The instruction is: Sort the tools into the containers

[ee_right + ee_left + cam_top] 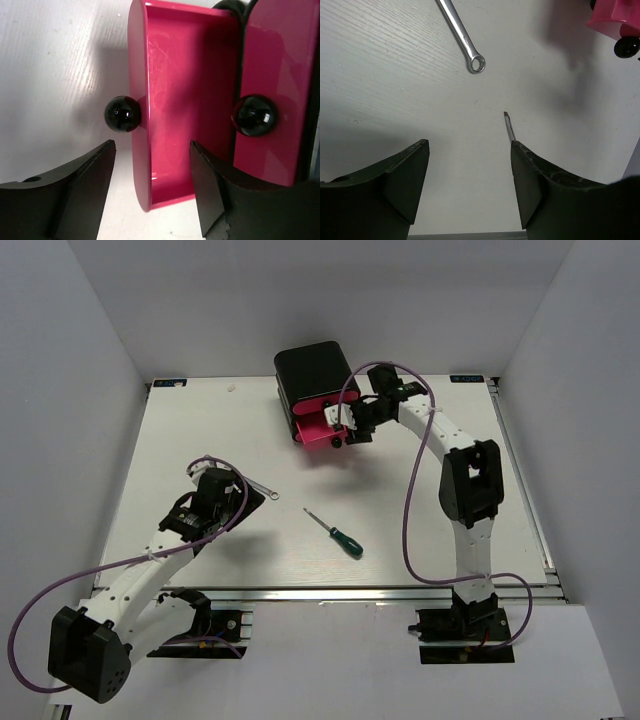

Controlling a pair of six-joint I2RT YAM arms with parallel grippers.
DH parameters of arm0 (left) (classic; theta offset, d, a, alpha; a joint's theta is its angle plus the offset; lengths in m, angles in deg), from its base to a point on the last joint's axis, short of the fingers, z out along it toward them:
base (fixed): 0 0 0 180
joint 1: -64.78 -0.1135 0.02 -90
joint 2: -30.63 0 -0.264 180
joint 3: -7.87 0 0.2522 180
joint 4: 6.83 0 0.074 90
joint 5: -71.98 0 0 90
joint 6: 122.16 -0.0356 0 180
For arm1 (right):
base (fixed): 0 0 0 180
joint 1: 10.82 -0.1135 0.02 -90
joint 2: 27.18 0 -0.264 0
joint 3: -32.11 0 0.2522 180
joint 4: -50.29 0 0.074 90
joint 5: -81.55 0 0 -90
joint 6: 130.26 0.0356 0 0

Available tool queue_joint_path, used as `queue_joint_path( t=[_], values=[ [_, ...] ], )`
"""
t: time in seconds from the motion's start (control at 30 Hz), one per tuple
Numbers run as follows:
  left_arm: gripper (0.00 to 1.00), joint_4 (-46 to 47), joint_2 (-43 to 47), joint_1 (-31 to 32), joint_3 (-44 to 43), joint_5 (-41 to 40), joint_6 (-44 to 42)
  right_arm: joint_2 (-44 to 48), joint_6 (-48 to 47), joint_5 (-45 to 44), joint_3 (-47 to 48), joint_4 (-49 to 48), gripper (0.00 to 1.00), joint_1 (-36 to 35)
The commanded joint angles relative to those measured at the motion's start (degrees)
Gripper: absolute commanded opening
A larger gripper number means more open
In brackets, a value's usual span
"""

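A silver wrench [462, 35] lies on the white table, ahead of my left gripper [469, 145] and a little to its left; it also shows in the top view [260, 485]. The left jaws are open with only bare table between them. A thin screwdriver tip [509, 127] pokes out from behind the right finger. The green-handled screwdriver [338, 535] lies mid-table. The black chest [310, 370] stands at the back with one pink drawer [185, 100] pulled out and empty. My right gripper [151, 144] hovers open over the drawer's front wall, close to its black knob [122, 113].
A second pink drawer [275, 75] sits closed in the chest, its knob [254, 115] to the right of my right finger. The table's raised edge [520, 470] and white walls enclose the work area. Purple cables loop from both arms.
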State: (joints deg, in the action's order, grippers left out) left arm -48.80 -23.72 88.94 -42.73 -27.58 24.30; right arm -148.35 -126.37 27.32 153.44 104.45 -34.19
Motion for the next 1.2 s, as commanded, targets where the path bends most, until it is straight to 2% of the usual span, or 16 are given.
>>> queue_joint_path(
  t=[0.0, 0.2, 0.3, 0.33, 0.43, 0.73, 1.17],
  values=[
    [0.76, 0.87, 0.03, -0.26, 0.10, 0.60, -0.66, -2.84, -2.84, -1.22, 3.52, 3.01, 0.66, -0.27],
    [0.76, 0.87, 0.03, -0.26, 0.28, 0.69, -0.66, -6.36, -4.59, -3.86, 7.29, 5.56, 0.52, -0.35],
    [0.76, 0.96, -0.06, -0.26, 0.28, 0.77, -0.57, -7.33, -5.03, -4.22, 8.44, 7.49, 0.38, -0.35],
    [0.76, 0.96, -0.06, -0.26, 0.36, 0.77, -0.57, -7.33, -5.30, -4.22, 8.45, 7.76, 0.29, -0.27],
    [0.76, 1.05, 0.03, -0.26, 0.28, 0.86, -0.48, -6.98, -5.39, -4.04, 7.84, 8.29, 0.20, -0.35],
    [0.76, 1.22, 0.21, -0.26, 0.63, 1.04, -0.48, -1.10, -5.04, -2.02, 2.56, 8.37, 0.15, -0.35],
    [0.76, 1.75, 0.47, -0.26, 0.80, 1.65, -0.31, 4.53, -1.35, -0.70, -3.94, 8.55, 0.15, -0.35]
  ],
)
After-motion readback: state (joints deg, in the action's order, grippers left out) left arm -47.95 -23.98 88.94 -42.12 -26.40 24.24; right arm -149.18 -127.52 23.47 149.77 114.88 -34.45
